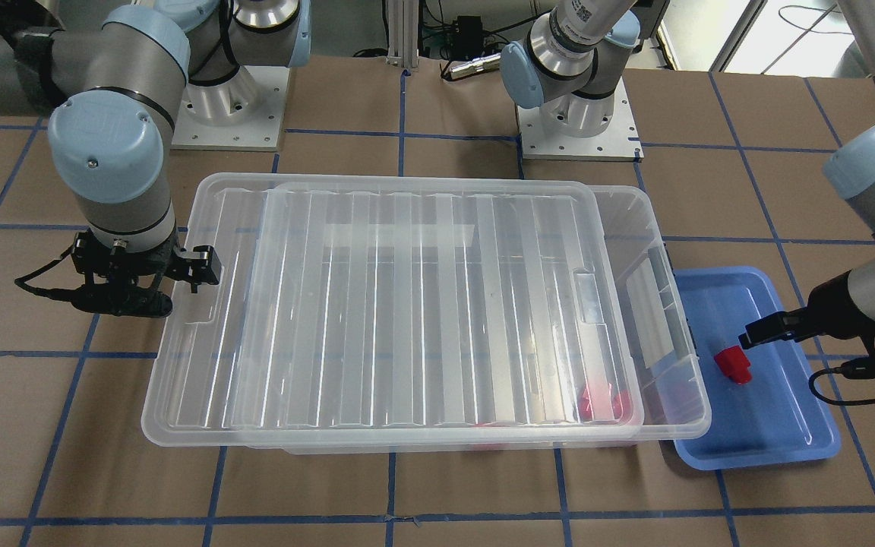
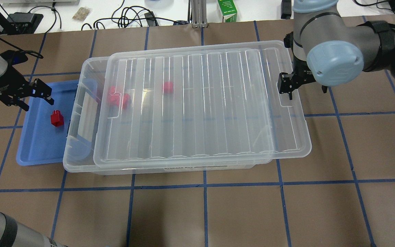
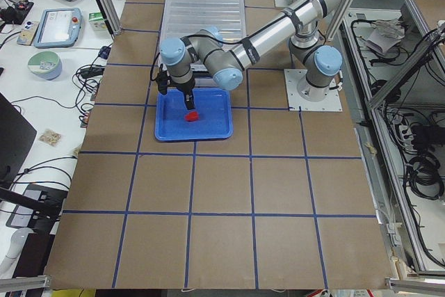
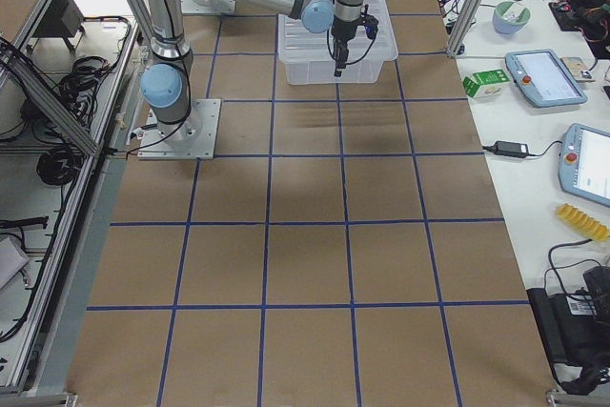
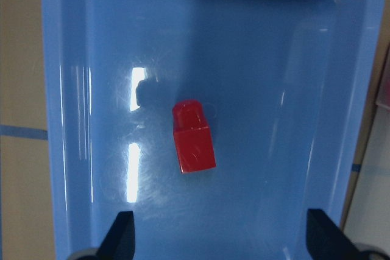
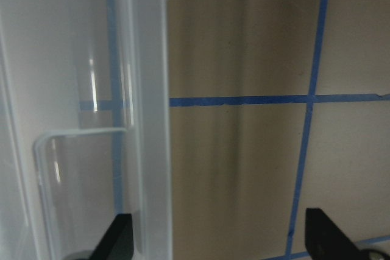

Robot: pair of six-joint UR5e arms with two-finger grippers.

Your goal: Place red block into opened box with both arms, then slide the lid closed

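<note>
The red block (image 2: 57, 118) lies on its side in a shallow blue tray (image 2: 33, 151), alone there, with its stub end pointing away from the robot; the tray sits on the table (image 2: 197, 212) just beside the box's end on the robot's left; the left tool (image 2: 36, 103) hangs above the tray near the block with its fingers spread wide, holding nothing and not touching the block; the lid (image 2: 197, 103) rests on the box but is shifted toward the robot's right, overhanging that end and leaving a strip open next to the tray; three more red blocks (image 2: 117, 97) show blurred through the lid; the right tool (image 2: 285, 90) is at the lid's overhanging end by the tab notch, fingers wide, gripping nothing; whether it touches the rim cannot be told
</note>
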